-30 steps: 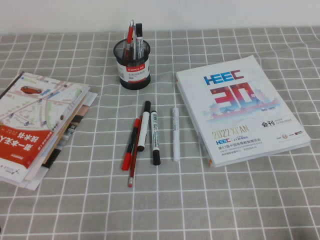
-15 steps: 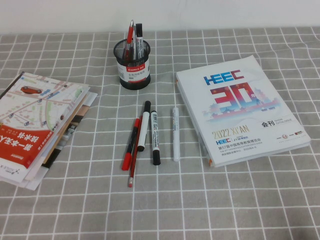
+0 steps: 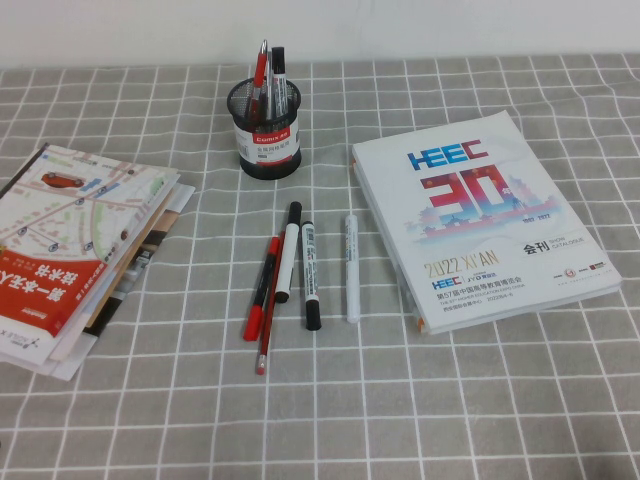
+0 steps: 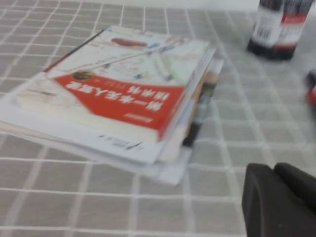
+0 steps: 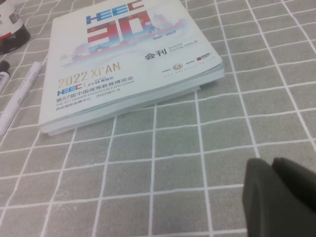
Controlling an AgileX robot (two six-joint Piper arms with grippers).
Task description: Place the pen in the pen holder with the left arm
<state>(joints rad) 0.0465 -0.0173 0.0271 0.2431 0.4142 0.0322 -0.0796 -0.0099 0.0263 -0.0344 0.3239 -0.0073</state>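
The stubby red pen (image 3: 256,315) with a black stretch lies on the grey checked cloth, left-most in a row of pens. Its red end shows at the edge of the left wrist view (image 4: 311,94). The black mesh pen holder (image 3: 265,130) stands behind the row with several pens in it; it also shows in the left wrist view (image 4: 279,24). My left gripper (image 4: 273,170) is shut and empty, low over the cloth near the stack of maps. My right gripper (image 5: 272,165) is shut and empty, near the catalogue. A dark bit of my right arm shows at the bottom right edge of the high view.
A thin dark-red pencil (image 3: 264,340), two white markers with black caps (image 3: 287,262) (image 3: 311,275) and a white pen (image 3: 351,268) lie beside the red pen. A stack of maps (image 3: 70,250) lies on the left, a white catalogue (image 3: 480,215) on the right.
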